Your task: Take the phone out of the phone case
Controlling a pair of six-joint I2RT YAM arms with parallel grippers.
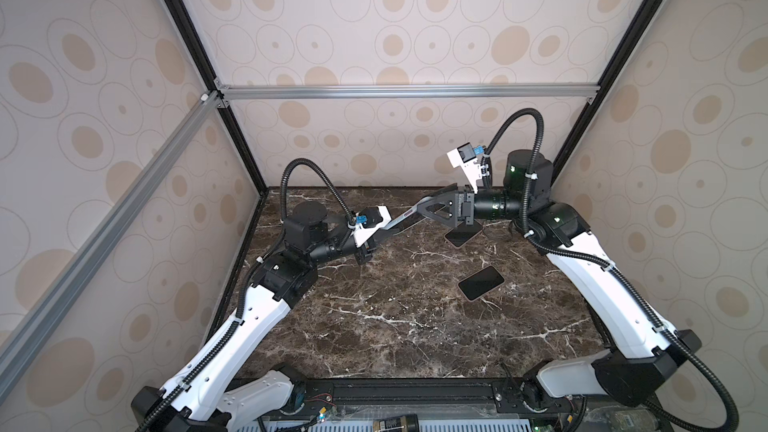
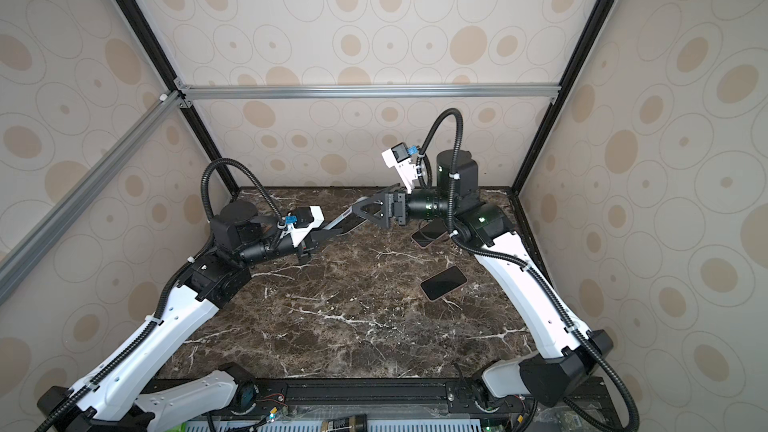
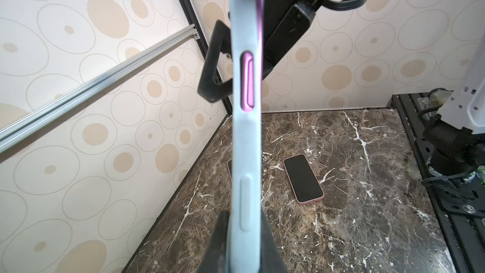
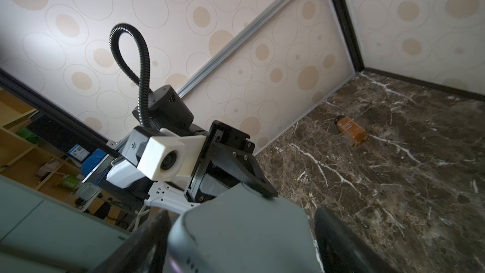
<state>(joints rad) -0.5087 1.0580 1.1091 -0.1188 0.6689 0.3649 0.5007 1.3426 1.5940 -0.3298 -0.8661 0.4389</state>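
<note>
Both top views: we see the left gripper (image 1: 380, 234) clamped tight on one end of the phone case (image 1: 399, 220), which is held in the air over the back of the table (image 1: 374, 326). The case runs across to the right gripper (image 1: 424, 209), whose jaws sit around the other end (image 2: 340, 220). From up here we cannot tell whether they touch it. A loose phone (image 1: 481, 282) lies screen-up near the right forearm. A second loose phone (image 1: 463, 236) is partly hidden under the right wrist.

Left wrist: we see the case edge-on, pale blue-grey. The phone (image 3: 249, 82) is inside it, with purple showing through the side cutout and along the rim. The left fingers (image 3: 217, 248) pinch the near end from both faces. The right fingers (image 3: 211, 74) stand on either side of the far end.

Right wrist: the case end sits between the right fingers (image 4: 338, 237). We see table through the gap on one side, so the jaws are spread wide and grip nothing. The left gripper bites the far end. A brown bottle (image 4: 350, 131) lies on its side on the table, well apart.
</note>
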